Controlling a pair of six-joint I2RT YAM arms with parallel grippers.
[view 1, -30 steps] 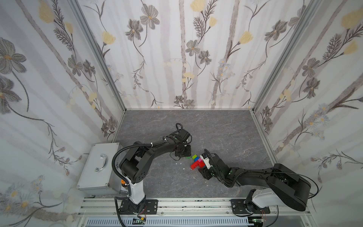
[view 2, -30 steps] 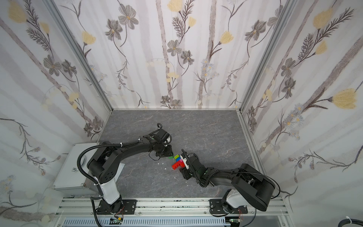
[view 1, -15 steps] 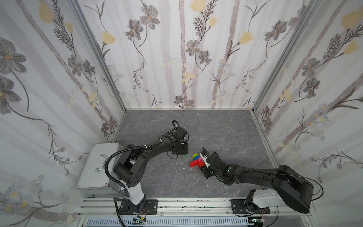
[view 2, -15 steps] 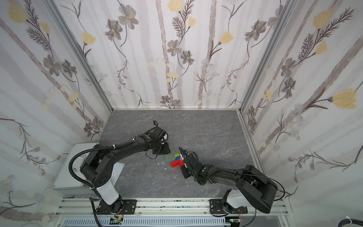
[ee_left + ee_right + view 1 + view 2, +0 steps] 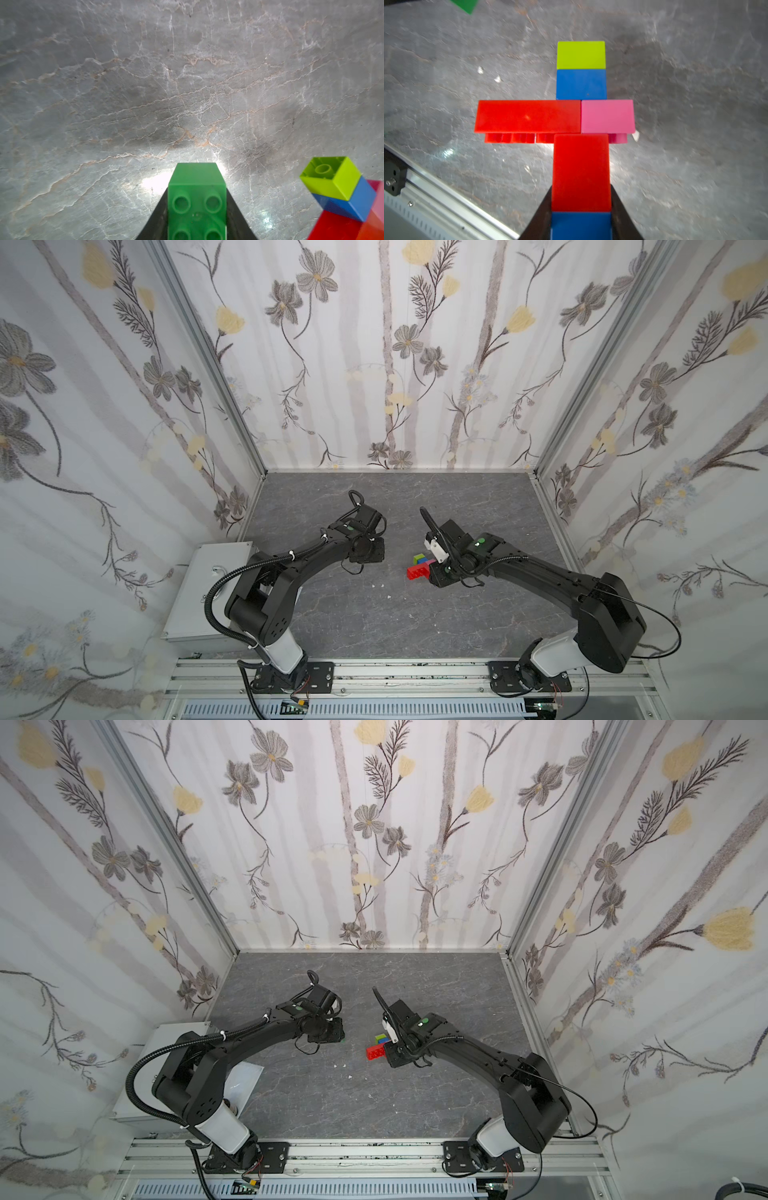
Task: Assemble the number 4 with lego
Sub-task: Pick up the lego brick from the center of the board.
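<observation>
My left gripper is shut on a dark green lego brick, studs facing the camera, held over bare floor. In both top views that gripper sits left of the part-built number 4. My right gripper is shut on the figure's near end, on a short red brick and a blue brick. Beyond them lie the long red crossbar beside a pink brick, then a blue brick and a lime brick.
The grey marbled floor has papered walls on three sides. A grey metal box stands at the left by the left arm's base. An aluminium rail runs along the front edge. A few white specks lie on the floor.
My left gripper has drawn back to the left, away from the figure, with the green brick in it. The right gripper and the figure have shifted slightly towards the back.
</observation>
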